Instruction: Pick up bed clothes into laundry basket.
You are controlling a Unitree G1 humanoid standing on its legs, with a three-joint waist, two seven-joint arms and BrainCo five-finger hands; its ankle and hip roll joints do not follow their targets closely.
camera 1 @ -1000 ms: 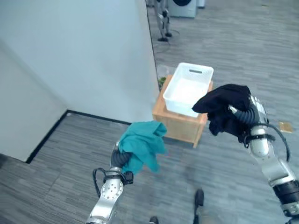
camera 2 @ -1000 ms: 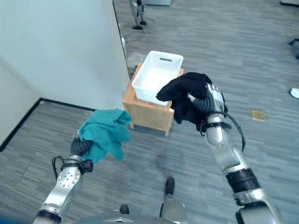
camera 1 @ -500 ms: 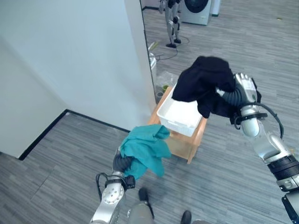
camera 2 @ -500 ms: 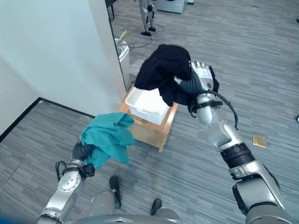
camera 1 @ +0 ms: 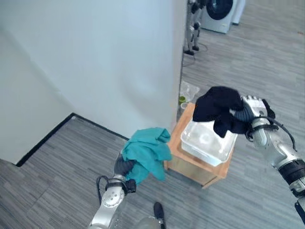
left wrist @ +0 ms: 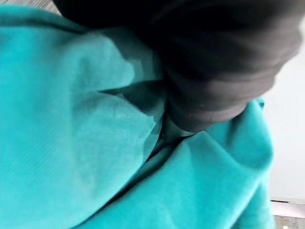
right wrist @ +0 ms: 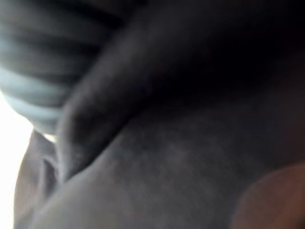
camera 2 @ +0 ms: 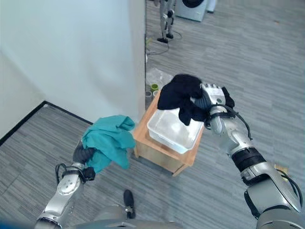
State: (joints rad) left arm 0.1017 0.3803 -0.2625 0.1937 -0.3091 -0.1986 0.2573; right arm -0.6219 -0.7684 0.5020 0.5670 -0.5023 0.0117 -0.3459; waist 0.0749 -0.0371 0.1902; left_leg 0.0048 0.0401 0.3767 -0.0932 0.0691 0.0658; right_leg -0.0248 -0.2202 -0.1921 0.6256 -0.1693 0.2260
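A white laundry basket (camera 1: 206,141) sits on a low wooden stand (camera 1: 195,168) beside the wall corner. My right hand (camera 1: 254,112) is shut on a black garment (camera 1: 217,107), which it holds just above the basket's far right end, with folds hanging down toward the rim. A teal garment (camera 1: 145,151) is draped over my left hand (camera 1: 123,167), raised to the left of the stand and apart from the basket. In the right eye view the black garment (camera 2: 183,97) hangs over the basket (camera 2: 172,131), and the teal garment (camera 2: 108,140) stays near the stand's left corner.
A pale wall (camera 1: 95,62) with a dark skirting line stands on the left, and its corner ends just behind the stand. A clear plastic bag lies by that corner. Farther back are a washing machine (camera 1: 220,7) and a robot's metal legs (camera 2: 166,21). Grey plank floor lies all around.
The whole view has shifted, so the camera moved. My right hand carried the black garment from in front of the basket to above its far end. The teal garment stays on my left hand.
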